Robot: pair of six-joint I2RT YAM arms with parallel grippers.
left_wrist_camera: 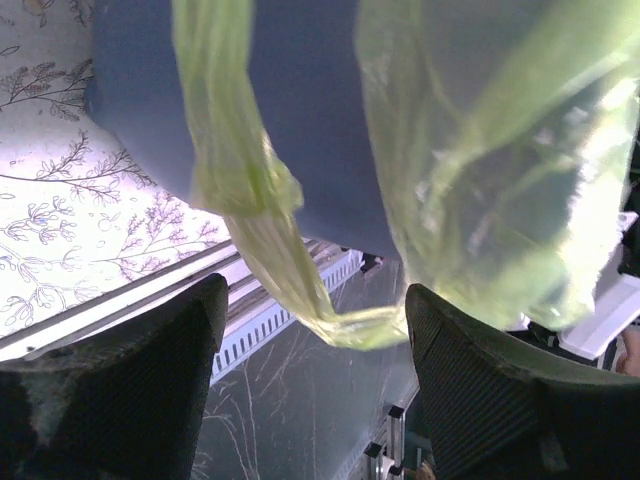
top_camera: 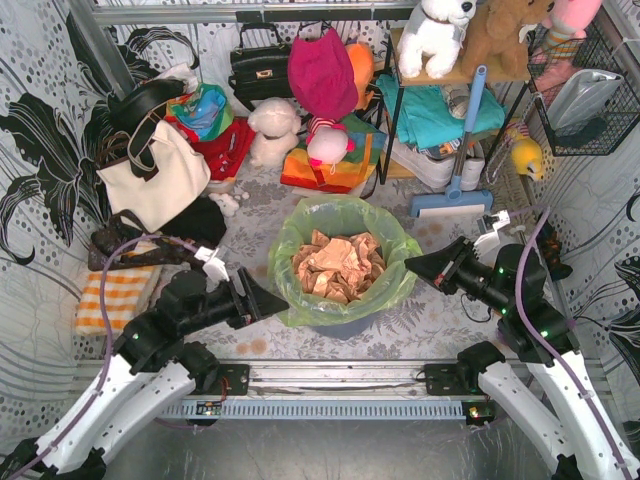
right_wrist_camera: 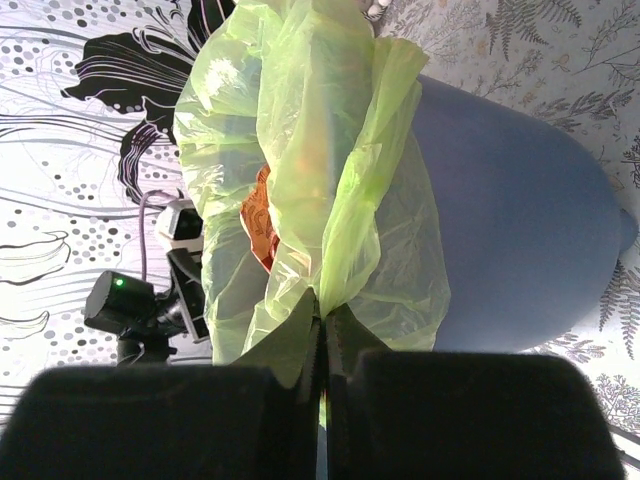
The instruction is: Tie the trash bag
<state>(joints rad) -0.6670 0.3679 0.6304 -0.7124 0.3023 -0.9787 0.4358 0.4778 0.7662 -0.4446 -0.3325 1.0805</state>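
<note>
The trash bag (top_camera: 290,268) sits in the bin (right_wrist_camera: 520,230) between both claws; the right claw (top_camera: 414,268) pinches its right edge; the left claw (top_camera: 272,300) is spread, a loose flap (left_wrist_camera: 290,275) just ahead, maybe touching.

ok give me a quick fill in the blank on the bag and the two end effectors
1. The right end effector is ___ on the trash bag's edge.
2. The left end effector is ___, a strip of bag hanging between its fingers.
3. The crumpled paper lies ___ the bag.
Missing: shut; open; inside.
</note>
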